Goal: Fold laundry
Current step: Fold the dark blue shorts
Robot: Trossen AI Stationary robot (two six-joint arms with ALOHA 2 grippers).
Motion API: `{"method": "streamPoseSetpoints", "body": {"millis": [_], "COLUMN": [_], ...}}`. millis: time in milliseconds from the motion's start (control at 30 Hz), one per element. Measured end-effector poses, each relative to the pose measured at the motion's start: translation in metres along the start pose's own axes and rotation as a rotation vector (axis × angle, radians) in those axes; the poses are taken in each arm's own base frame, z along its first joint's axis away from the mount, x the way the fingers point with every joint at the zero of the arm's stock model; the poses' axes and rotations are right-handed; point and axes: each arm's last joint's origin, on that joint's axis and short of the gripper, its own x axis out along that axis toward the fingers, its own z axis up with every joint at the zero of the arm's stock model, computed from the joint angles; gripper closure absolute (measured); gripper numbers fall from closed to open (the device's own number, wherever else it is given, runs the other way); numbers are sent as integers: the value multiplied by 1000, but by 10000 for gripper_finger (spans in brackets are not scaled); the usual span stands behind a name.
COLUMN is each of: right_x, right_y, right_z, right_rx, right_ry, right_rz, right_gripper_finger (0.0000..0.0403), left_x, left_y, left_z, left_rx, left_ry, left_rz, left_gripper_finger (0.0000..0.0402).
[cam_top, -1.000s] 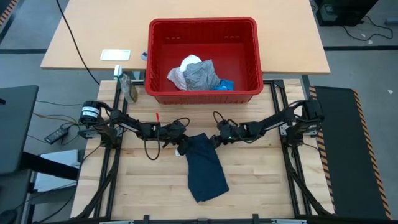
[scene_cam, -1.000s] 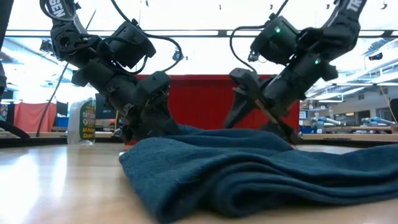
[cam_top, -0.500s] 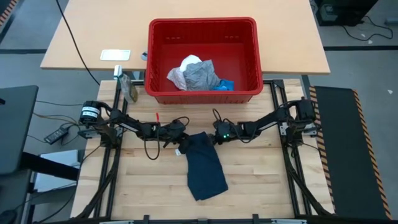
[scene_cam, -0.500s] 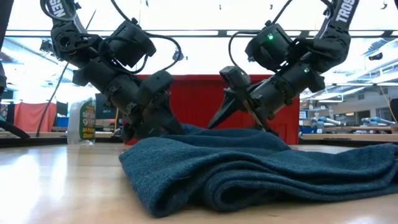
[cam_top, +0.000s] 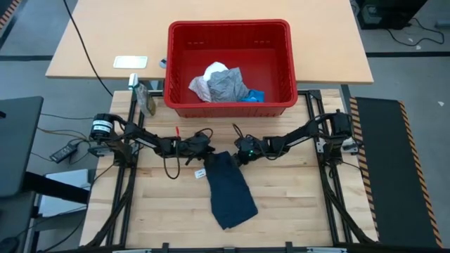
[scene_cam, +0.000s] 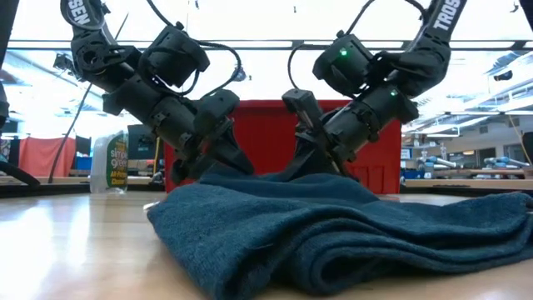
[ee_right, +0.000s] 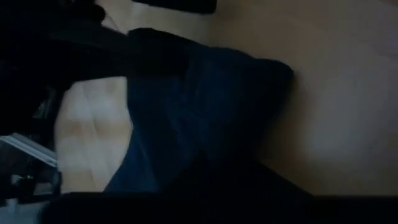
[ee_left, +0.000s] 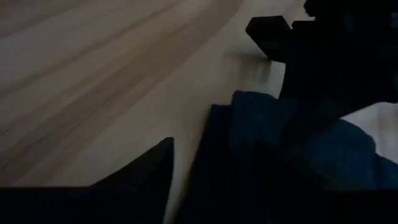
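Note:
A dark navy cloth [cam_top: 228, 190] lies crumpled on the wooden table, its far end between my two grippers. My right gripper [cam_top: 234, 157] is shut on that far end. My left gripper [cam_top: 205, 152] stands open at the cloth's far left corner [ee_left: 249, 118]. The one finger [ee_left: 149, 174] that shows is clear of the cloth's edge; the cloth hides the other. A grey piece [cam_top: 228, 86] and a white crinkly piece [cam_top: 211, 74] lie inside the red basket [cam_top: 228, 24]. My right gripper has the navy cloth's far end [ee_right: 199, 149] bunched between its fingers [scene_cam: 304, 154]. They slant down on it from the table's right side. The cloth's hump hides the fingertips in the low view. The rest of the cloth lies slack on the table.
The red basket stands just beyond both grippers at the table's far edge. A small white tag [cam_top: 200, 172] lies on the wood left of the cloth. A green bottle [cam_top: 146, 100] stands at the far left. Bare wood lies to either side of the cloth.
My right gripper has moved toward the table's left and slightly down onto the cloth's far end, and its spread fingers have shut there. The cloth's far end has bunched up and shifted a little toward the left. My left gripper has risen slightly and shifted a little.

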Motion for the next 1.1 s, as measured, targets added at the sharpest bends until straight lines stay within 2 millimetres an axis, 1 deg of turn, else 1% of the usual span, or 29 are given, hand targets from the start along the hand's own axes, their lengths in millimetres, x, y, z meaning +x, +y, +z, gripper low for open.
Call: {"method": "streamPoseSetpoints", "body": {"millis": [67,167,267,300,400,467,567,667,767,833,867,933,1100], "right_x": [0,2,3,3,4,1,-8,-21,-33,-36,-36,-34,-29], "right_y": [0,3,10,13,21,29,42,52,60,58,56,52,38], "right_z": [5,11,15,14,11,8,3,-2,-2,-1,0,-1,-6], "right_rx": [3,29,-12,-19,-48,-66,-100,-162,-192,-193,-193,-196,-174], "right_ry": [4,28,39,35,23,6,-31,-80,-115,-112,-104,-90,-64], "right_rz": [5,-3,-17,-27,-38,-26,-25,-66,-91,-116,-130,-155,-277], "right_gripper_finger": [390,391,395,395,395,395,395,395,396,396,396,396,396], "left_x": [0,0,0,0,-3,-9,-26,-50,-76,-85,-85,-81,-49], "left_y": [-1,-2,-2,-2,-6,-11,-19,-22,-22,-20,-19,-18,-8], "left_z": [2,5,6,6,6,9,16,29,40,39,35,25,3], "left_rx": [-6,-5,15,14,22,36,57,48,37,31,34,19,-170], "left_ry": [-20,-64,-79,-81,-53,-33,-13,-26,-37,-14,4,26,103], "left_rz": [-14,-8,11,10,-43,-100,-129,-130,-123,-88,-47,34,144], "left_gripper_finger": [226,296,369,385,394,397,399,400,394,376,361,320,187]}}
